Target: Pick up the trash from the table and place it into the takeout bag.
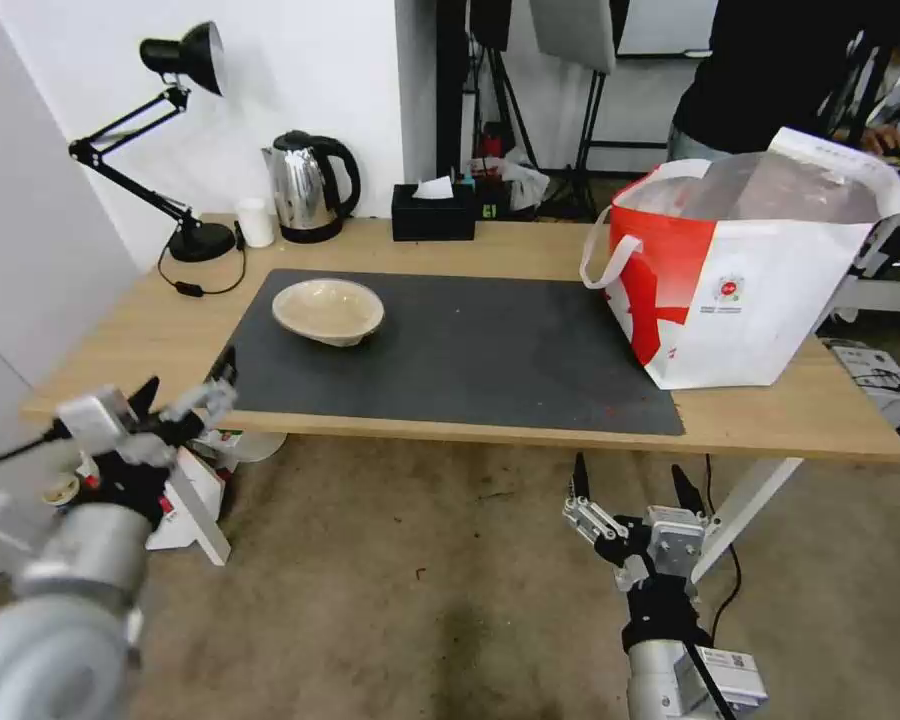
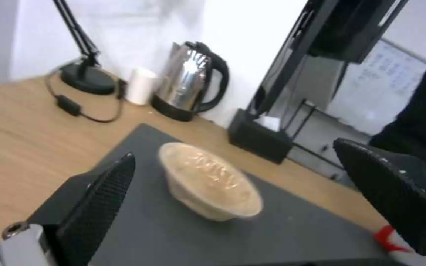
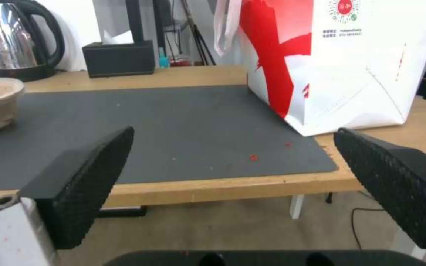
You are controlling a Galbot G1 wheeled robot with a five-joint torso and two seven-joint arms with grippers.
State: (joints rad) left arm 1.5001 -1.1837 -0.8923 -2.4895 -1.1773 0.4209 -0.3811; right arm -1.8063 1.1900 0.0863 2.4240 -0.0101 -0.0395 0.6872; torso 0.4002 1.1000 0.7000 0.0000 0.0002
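- The one piece of trash we see on the table (image 1: 450, 245) is the beige bowl (image 1: 328, 311), upright on the grey mat (image 1: 470, 350) toward its left end, near the kettle (image 1: 308, 186) and a small white cup (image 1: 255, 221) we should leave alone.
- Our left gripper (image 1: 185, 392) hangs at the table's front left corner, fingers spread wide with nothing between them, and from its wrist the bowl sits framed between the two pads.
- We judge the step in hand to be the reach for the bowl; we should keep that framing, come in level over the mat, and close on one side of the rim, not across the full width.
- The bowl looks light and shallow, so a gentle, square squeeze should keep it from tipping or skating away.
- Our right gripper (image 1: 630, 482) waits in front of the table's edge, above its top, fingers also wide and empty, well apart from the bowl.
- The takeout bag (image 1: 750, 270) stands open at the right end of the table, so the carry must cross the mat and clear the bag's top edge.
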